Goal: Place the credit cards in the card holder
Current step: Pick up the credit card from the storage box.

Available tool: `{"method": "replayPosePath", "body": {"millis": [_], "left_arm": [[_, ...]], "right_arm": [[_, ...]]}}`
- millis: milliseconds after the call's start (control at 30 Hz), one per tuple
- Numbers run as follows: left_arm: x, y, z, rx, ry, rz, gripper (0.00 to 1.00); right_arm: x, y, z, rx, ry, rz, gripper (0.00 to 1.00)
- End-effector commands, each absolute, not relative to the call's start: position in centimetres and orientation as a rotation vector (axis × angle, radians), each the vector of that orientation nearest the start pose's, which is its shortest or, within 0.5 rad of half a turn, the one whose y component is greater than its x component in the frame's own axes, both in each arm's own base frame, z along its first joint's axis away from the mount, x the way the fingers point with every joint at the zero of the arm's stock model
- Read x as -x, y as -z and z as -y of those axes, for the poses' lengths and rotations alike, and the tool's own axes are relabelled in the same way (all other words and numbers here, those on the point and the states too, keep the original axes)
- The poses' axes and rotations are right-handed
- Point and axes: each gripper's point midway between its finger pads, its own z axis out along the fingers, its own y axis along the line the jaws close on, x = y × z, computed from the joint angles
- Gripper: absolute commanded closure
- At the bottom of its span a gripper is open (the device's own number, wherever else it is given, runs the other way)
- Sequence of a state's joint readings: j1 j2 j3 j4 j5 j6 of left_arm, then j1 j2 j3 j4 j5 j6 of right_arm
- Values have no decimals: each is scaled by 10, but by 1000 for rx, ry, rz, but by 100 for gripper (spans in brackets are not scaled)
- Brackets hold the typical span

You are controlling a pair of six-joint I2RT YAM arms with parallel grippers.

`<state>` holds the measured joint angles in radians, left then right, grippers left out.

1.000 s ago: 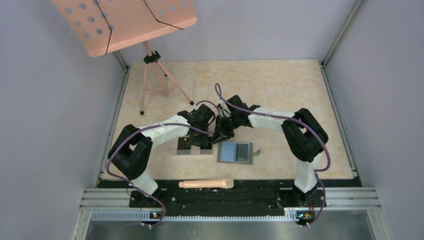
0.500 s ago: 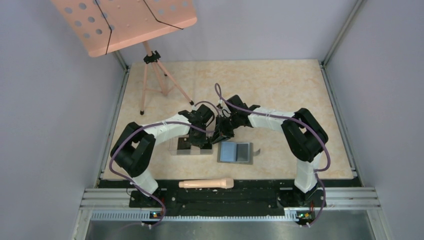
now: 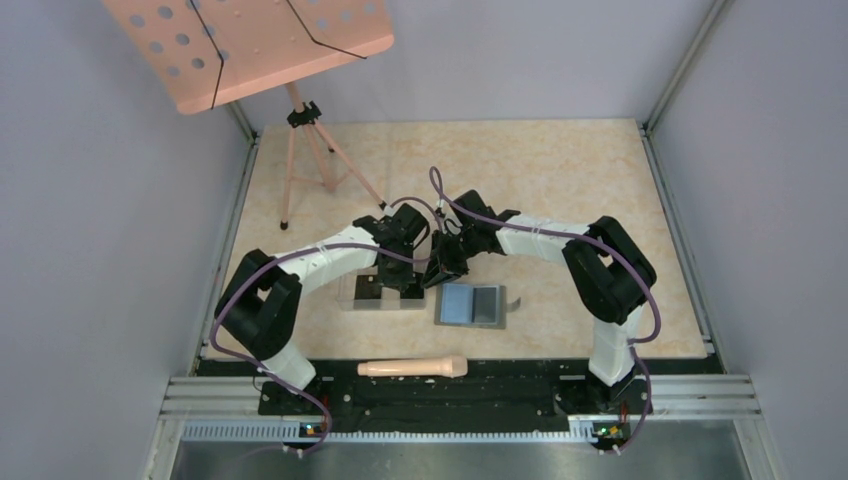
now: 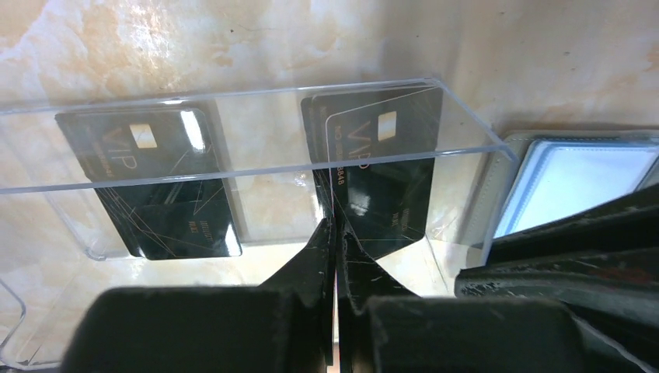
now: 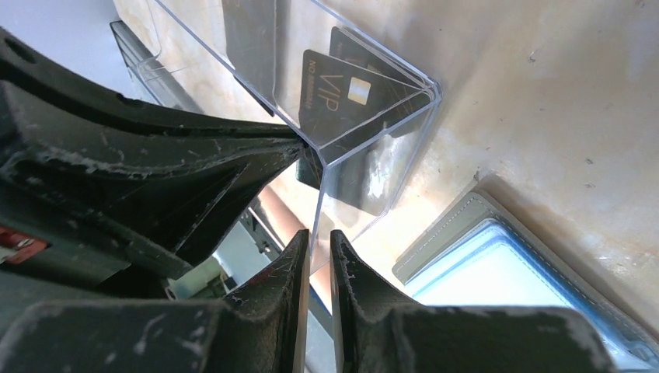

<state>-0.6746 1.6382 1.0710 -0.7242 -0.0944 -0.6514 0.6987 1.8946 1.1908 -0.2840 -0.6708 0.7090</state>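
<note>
The credit cards (image 4: 155,186) sit inside the clear box (image 4: 256,163), just beside the unfolded card holder (image 3: 470,303). The right gripper (image 5: 317,256) pinches the box's wall (probably steadying it); the left gripper (image 4: 334,249), jaws almost together, reaches a card, hold unclear.

one black credit card (image 4: 159,183) lies flat on the floor of a clear box (image 3: 352,297) on the desk (image 3: 560,180), with gold "vip" lettering and a pale chip facing up. a second credit card (image 4: 373,155) in the same box is tilted, its near edge pinched in the left tool (image 4: 336,241). the gray card holder (image 3: 471,303) lies open and flat just right of the box, bluish-gray inside up.
</note>
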Motion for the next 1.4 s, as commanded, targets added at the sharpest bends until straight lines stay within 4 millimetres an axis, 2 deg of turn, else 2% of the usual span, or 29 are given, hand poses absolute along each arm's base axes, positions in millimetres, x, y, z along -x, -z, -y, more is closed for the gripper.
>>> {"method": "replayPosePath", "body": {"millis": [0,233,300,400,533,700,900,1000,1133,1267,1367], "left_arm": [[-251,-70,216,-67,201,-2801,100],[-248,-71,219,-80,224,-2811,99],[-248,-76,226,-83,280,-2799,96],[-248,-83,235,-77,368,-2771,84],[-246,-89,243,-65,465,-2746,79],[-242,-77,242,-63,460,-2788,78],[-237,-56,231,-21,352,-2854,83],[-238,-58,228,-7,345,-2840,78],[-244,-63,209,66,299,-2787,64],[-244,-59,188,107,272,-2786,62],[-241,-49,178,121,256,-2817,62]], "right_arm": [[-220,-67,-369,334,-1333,-2843,86],[-221,-68,-369,332,-1333,-2840,87],[-220,-67,-368,331,-1331,-2842,86],[-221,-67,-369,332,-1331,-2841,86],[-220,-67,-369,331,-1331,-2843,86],[-221,-67,-369,332,-1332,-2842,86],[-221,-67,-368,335,-1326,-2841,87],[-221,-67,-367,334,-1321,-2841,86],[-220,-66,-367,338,-1317,-2843,86],[-220,-66,-367,340,-1321,-2846,86],[-220,-65,-367,340,-1321,-2848,86]]}}
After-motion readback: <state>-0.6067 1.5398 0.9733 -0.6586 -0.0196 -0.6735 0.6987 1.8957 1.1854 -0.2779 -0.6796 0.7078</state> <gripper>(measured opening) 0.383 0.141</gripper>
